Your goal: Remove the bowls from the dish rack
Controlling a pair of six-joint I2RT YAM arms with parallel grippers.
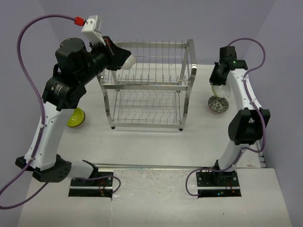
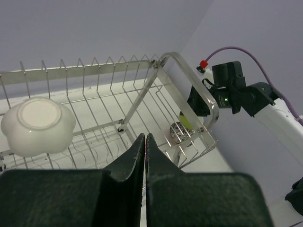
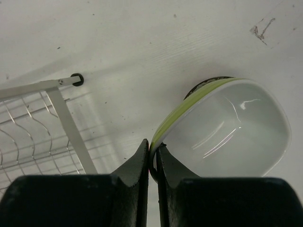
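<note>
The chrome dish rack (image 1: 147, 85) stands mid-table. A white bowl (image 2: 38, 125) rests among the dividers of its upper tier at the left end (image 1: 129, 60). My left gripper (image 2: 145, 137) is shut and empty, just above that tier beside the white bowl (image 1: 122, 56). My right gripper (image 3: 152, 144) is shut on the rim of the squarish lime green bowl (image 3: 227, 127), holding it tilted just above a patterned bowl (image 1: 218, 104) on the table right of the rack. A round lime green bowl (image 1: 75, 117) lies on the table left of the rack.
The rack's lower tier (image 1: 147, 111) shows no bowls. The rack's right foot (image 3: 75, 78) is well clear of the held bowl. The table's right edge (image 1: 258, 123) lies beyond the patterned bowl. Walls close in behind the rack.
</note>
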